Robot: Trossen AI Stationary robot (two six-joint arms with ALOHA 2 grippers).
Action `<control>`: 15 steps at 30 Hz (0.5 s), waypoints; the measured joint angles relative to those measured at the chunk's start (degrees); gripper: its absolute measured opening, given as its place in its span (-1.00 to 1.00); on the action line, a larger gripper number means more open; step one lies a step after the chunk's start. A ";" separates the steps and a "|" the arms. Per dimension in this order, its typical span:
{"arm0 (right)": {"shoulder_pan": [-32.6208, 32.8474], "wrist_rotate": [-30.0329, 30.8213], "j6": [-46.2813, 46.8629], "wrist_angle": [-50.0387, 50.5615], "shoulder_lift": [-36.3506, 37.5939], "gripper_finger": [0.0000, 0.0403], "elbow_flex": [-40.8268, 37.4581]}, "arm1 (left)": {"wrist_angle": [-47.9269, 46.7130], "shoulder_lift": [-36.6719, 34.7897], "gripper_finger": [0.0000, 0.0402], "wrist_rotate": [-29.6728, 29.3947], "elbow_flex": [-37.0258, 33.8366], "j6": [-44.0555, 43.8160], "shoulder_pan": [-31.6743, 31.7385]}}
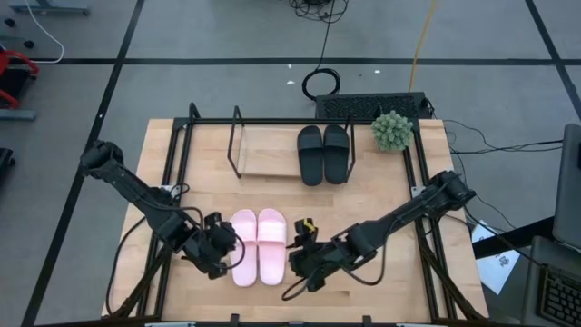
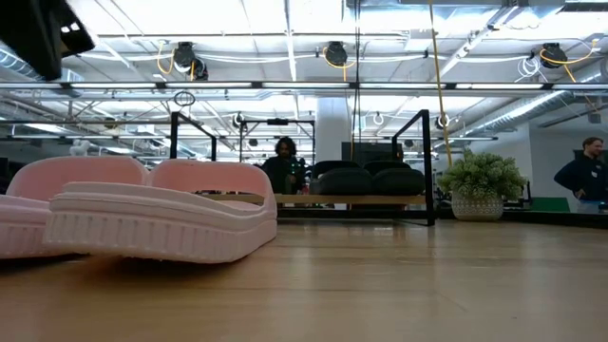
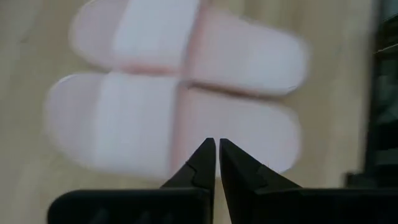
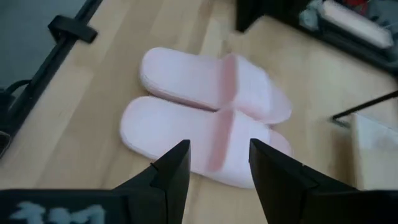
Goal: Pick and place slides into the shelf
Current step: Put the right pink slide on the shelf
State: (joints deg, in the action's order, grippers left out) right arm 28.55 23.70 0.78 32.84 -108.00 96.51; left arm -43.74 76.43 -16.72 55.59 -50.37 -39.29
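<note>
Down at the table's near edge, the pink slides [image 1: 258,247] lie side by side, flat on the wood, soles down, flanked by both arms. Left gripper [image 1: 221,243] sits just off the pair at its nine o'clock, fingers pinched together to a bare slit, holding nothing; its wrist view looks straight over those tips [image 3: 216,163] at the pink pair [image 3: 180,118], the nearer slide directly ahead of the tips. Right gripper [image 1: 300,257] is at the pair's three o'clock, a touch toward the near edge, close beside the right-hand slide but apart from it; its wrist view shows the fingers [image 4: 177,168] spread with a clear gap and nothing between them, the pink slides [image 4: 211,118] beyond the gap.

Up at twelve o'clock from the pink pair, well apart, stands the shelf [image 1: 238,145] (thin black rods round a pale board), and the black slides [image 1: 323,153] already rest together on its right part. A potted plant [image 1: 392,132] sits at the shelf's three o'clock.

Low view: the pink slides [image 2: 142,209] loom large at left, the black pair [image 2: 366,180] far behind on the shelf.
</note>
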 joint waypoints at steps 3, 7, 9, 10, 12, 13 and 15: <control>-0.86 -0.03 0.04 -0.31 -2.48 -0.23 -0.04 | -5.95 -0.70 -0.88 -0.33 0.00 -2.81 -0.06; -1.86 -1.32 2.06 -3.88 -5.37 -0.23 -0.04 | -12.30 -2.24 -0.88 -1.52 0.00 -4.68 -0.51; -2.24 -2.11 2.15 -4.83 -6.54 -0.23 -0.04 | -14.72 -3.39 -0.88 -2.80 0.00 -5.40 -0.79; -2.52 -2.32 2.09 -5.04 -7.21 -0.23 -0.04 | -15.91 -4.00 -0.88 -3.27 0.00 -5.75 -0.94; -3.17 -2.15 2.86 -4.69 -7.99 -0.23 -0.04 | -17.41 -5.33 -0.88 -3.91 0.00 -5.97 -1.08; -3.59 -1.86 3.65 -4.76 -8.27 -0.23 -0.04 | -18.08 -5.99 -0.88 -4.17 0.00 -5.95 -1.24; -4.25 -1.48 5.06 -5.08 -8.69 -0.23 -0.04 | -19.34 -7.37 -0.88 -5.43 0.00 -5.75 -1.40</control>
State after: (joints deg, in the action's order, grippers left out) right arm 24.30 22.22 5.84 27.76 -116.69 96.47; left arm -63.07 69.07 -22.15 55.59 -56.12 -40.69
